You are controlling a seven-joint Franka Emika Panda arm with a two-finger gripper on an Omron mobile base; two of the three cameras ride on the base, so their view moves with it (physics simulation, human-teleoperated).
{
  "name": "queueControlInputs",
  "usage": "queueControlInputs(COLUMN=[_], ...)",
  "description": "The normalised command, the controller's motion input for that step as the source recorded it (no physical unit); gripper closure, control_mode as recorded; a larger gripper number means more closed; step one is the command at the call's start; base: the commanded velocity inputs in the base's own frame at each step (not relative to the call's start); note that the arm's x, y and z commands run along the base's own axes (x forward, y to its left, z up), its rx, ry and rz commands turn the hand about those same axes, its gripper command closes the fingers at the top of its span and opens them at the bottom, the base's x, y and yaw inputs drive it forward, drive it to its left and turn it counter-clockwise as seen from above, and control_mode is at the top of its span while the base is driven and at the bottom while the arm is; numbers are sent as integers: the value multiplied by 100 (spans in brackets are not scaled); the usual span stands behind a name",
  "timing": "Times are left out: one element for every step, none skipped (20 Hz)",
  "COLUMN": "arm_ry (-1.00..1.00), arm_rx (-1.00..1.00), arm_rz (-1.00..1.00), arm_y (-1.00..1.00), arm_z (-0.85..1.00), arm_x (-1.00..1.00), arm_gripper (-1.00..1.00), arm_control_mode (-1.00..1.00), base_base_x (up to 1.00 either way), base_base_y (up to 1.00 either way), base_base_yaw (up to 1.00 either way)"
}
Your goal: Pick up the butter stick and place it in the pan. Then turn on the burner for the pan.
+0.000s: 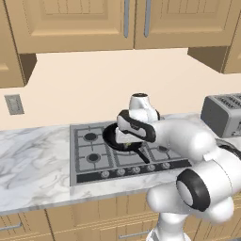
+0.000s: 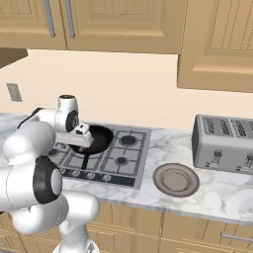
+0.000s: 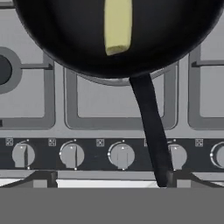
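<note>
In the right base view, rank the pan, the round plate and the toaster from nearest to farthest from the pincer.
1. The pan: directly under the open pincer, on the stove, with the butter stick inside.
2. The plate: on the counter to the right of the stove.
3. The toaster: far right, near the wall.

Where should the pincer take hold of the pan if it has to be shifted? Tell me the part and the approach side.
Grip the pan by its long straight handle, probably mid-length. Come from above, jaws straddling its narrow width: it juts from the rim toward the knobs, clear of the butter stick inside.
</note>
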Motion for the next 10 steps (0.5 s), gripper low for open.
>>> queueControlInputs(arm_ry=[0,0,0,0,0,0,0,0,0,0], arm_rx=[1,1,1,0,0,0,0,0,0,0], arm_rz=[0,0,0,0,0,0,0,0,0,0], arm_y=[0,0,0,0,0,0,0,0,0,0], arm_z=[0,0,0,0,-4,-4,-4,-1,-3,-6], arm_x=[-100,-76,-51,-24,-9,-7,-5,-4,-3,-1], arm_gripper=[-100,-100,-100,-100,-100,-100,-100,-100,-100,-100], arm_control_mode=[-100,-100,-100,-100,-100,-100,-100,-100,-100,-100], base_base_x=[0,0,0,0,0,0,0,0,0,0], base_base_y=[0,0,0,0,0,0,0,0,0,0], base_base_yaw=[0,0,0,0,0,0,0,0,0,0])
